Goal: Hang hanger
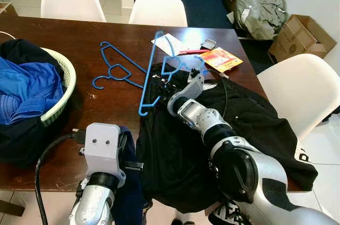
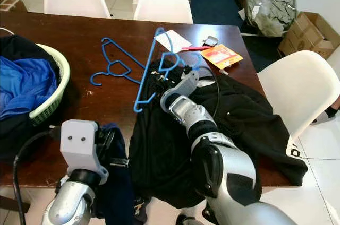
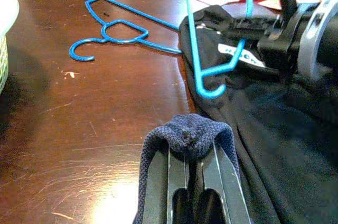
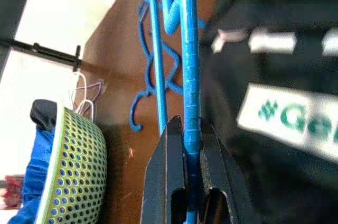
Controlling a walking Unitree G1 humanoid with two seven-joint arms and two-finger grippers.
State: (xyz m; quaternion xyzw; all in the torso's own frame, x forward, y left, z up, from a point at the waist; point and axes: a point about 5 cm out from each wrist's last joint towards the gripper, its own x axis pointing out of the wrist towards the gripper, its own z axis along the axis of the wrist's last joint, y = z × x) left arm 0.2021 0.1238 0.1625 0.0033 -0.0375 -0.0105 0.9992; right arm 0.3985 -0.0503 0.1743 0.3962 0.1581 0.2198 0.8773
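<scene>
Hanger (image 1: 150, 79), thin blue plastic, pinched by right gripper (image 4: 191, 145) over black shirt (image 1: 180, 150); left gripper (image 3: 193, 152) clamps navy cloth (image 3: 190, 131).

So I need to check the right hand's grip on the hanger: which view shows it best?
Right wrist view: the fingers clamp the hanger bar close up. Both eye views show the right hand from behind; the left wrist view shows its hook.

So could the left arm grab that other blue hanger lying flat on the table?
Probably not now: the left gripper is shut on dark blue knit fabric. The path to the flat hanger looks open.
</scene>
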